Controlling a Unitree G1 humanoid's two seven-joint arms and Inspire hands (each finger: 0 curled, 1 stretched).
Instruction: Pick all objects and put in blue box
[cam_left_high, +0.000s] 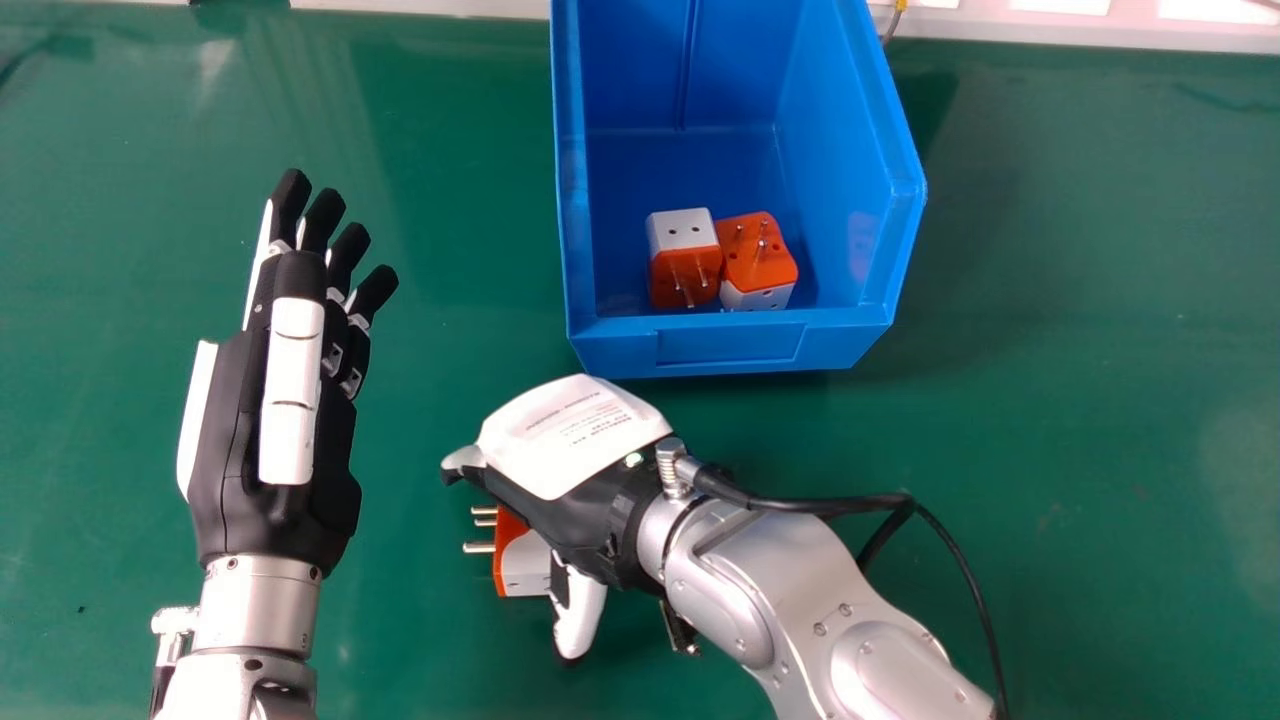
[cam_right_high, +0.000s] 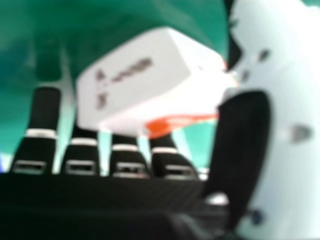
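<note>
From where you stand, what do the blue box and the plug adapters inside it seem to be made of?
Blue box: probably moulded plastic, smooth, faintly glossy, with soft reflections inside. Adapters: likely hard white and orange plastic, with shiny pins that look like metal.

Can't get a full look at the adapter (cam_left_high: 525, 572) on the table, tucked partly under the right hand (cam_left_high: 575, 435). Can't see most of that hand's fingers in the head view either, hidden below its back, and can't read the tiny print on the white cover. In the right hand view, can't decipher the smeary marks on the adapter, or spot some fingertips behind it. Also losing the far end of the blue box (cam_left_high: 735, 350) past the top edge, and both silver forearms (cam_left_high: 830, 640) plus the black cable (cam_left_high: 960, 555) past the bottom one.
</note>
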